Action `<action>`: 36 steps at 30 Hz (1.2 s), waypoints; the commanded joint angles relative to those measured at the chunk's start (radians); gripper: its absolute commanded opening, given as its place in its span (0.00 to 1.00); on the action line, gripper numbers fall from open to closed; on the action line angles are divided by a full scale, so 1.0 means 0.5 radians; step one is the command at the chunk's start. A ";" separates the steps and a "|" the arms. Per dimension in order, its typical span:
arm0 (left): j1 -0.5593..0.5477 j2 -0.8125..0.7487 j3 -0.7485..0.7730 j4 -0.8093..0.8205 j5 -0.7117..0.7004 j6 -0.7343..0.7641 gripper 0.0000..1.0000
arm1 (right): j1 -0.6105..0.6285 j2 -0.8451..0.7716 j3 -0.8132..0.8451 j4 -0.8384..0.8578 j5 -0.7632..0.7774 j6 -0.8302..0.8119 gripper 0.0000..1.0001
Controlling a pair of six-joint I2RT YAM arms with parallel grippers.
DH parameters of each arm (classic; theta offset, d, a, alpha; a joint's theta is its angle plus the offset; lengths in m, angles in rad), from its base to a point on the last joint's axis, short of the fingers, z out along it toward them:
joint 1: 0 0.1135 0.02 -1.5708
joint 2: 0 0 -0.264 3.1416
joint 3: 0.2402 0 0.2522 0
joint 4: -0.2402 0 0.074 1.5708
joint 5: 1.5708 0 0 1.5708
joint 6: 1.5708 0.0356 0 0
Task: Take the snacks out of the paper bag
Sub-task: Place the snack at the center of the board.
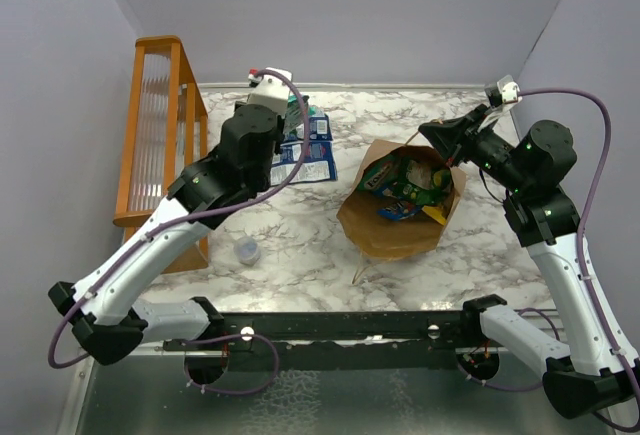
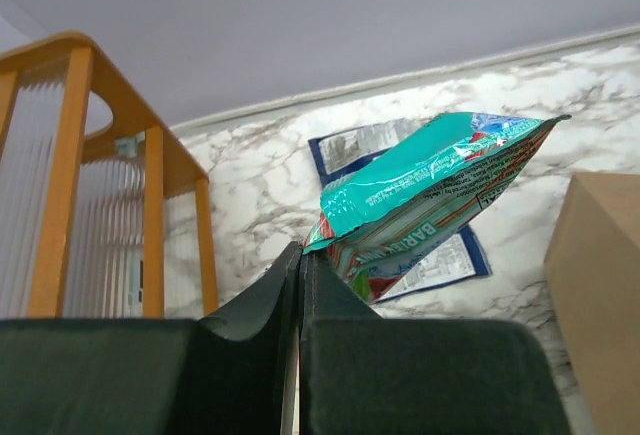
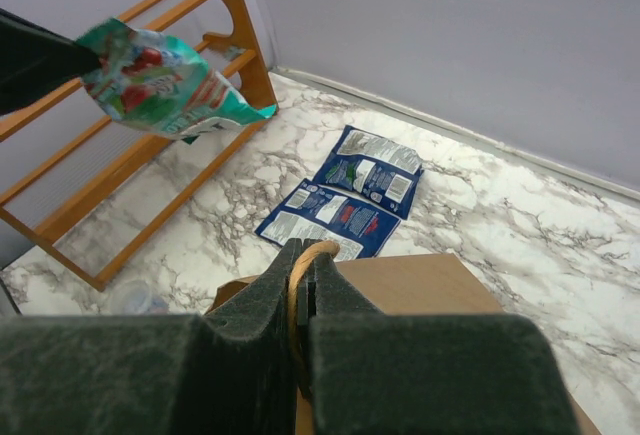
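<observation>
The left gripper [image 2: 301, 260], its jaws pressed together, pinched one corner of a teal-green packet [image 2: 430, 190] and held it in the air over the far left part of the marble table [image 1: 300, 235]. Beneath it, two dark blue packets [image 1: 310, 160] lay flat side by side, just right of the orange wooden rack [image 1: 160, 125] that stood along the left edge. To the right, the paper bag [image 1: 395, 230] sat near the middle of the table with its mouth open. More snacks [image 1: 408, 183], green, blue and yellow packets, lay jumbled inside it. The right gripper [image 3: 302, 255], fully closed, gripped a thin twisted handle [image 3: 293, 305] at the bag's far right rim. A small clear cap [image 1: 246, 250] sat on the table by the rack's near end, left of the bag.
</observation>
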State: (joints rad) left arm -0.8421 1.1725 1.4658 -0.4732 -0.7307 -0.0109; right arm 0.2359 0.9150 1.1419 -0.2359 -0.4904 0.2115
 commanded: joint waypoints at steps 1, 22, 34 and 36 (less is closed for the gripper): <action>0.138 0.184 0.059 -0.081 0.114 -0.105 0.00 | 0.000 -0.041 0.020 0.018 0.036 -0.023 0.01; 0.605 1.317 0.493 -0.235 0.057 -0.181 0.00 | 0.001 -0.048 0.050 -0.038 0.073 -0.070 0.01; 0.682 1.554 0.618 -0.343 0.229 -0.596 0.00 | 0.001 -0.032 0.036 -0.019 0.048 -0.061 0.02; 0.691 1.598 0.646 -0.324 0.386 -0.637 0.00 | 0.001 -0.039 0.035 -0.022 0.051 -0.061 0.01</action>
State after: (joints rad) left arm -0.5022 1.9430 1.7397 -0.6628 -0.6651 -0.2420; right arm 0.2359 0.9085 1.1419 -0.2626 -0.4816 0.1875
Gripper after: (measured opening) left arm 0.011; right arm 0.017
